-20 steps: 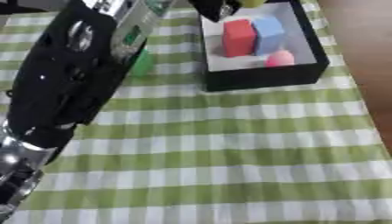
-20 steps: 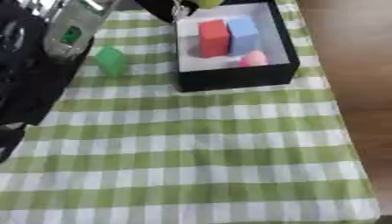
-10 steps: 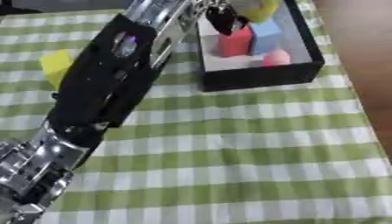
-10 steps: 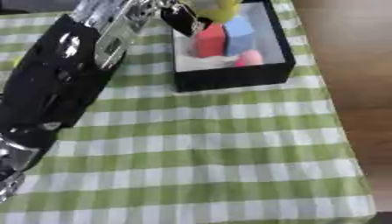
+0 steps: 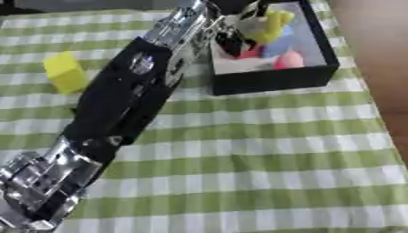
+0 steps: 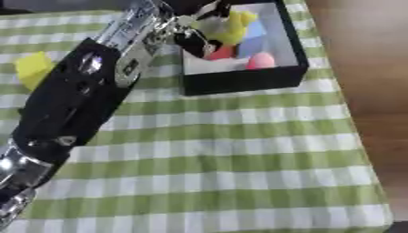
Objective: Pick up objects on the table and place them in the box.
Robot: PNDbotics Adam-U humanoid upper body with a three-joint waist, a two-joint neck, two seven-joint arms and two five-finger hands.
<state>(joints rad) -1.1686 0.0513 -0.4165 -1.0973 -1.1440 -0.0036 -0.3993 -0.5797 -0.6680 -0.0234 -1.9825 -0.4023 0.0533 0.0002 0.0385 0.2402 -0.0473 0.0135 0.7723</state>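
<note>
The left arm enters from the lower left corner and runs diagonally up to the box [image 5: 271,81], a black open-topped container near the far right edge of the counter [image 5: 239,150], which carries a green-and-white checked cloth. The left robot hand [image 5: 232,40] sits over the box's near-left interior. Its dark fingers are curled round a yellow object [image 5: 271,25], which hangs directly above the box floor, inside the outline of the walls. The object's long axis appears roughly level, pointing toward the far right; its exact shape cannot be resolved.

The controlling relation for the coming move is vertical: the yellow object lies straight over the open box, so release likely requires only opening the fingers, with no further sideways travel. Judged from this, the placing step is near completion.

Contents already in the box: a pink rounded object [image 5: 288,59] against the near wall, a red block [image 6: 221,53] partly hidden beneath the fingers, and a blue block [image 6: 252,32] behind the yellow object. The free floor area under the hand is limited, so the released object may come to rest on or against these items.

One item remains visible on the counter: a yellow block [image 5: 65,72], well apart from the box, to the left of the forearm. The left arm is the nearer one to it. The right robot hand appears in neither view.
</note>
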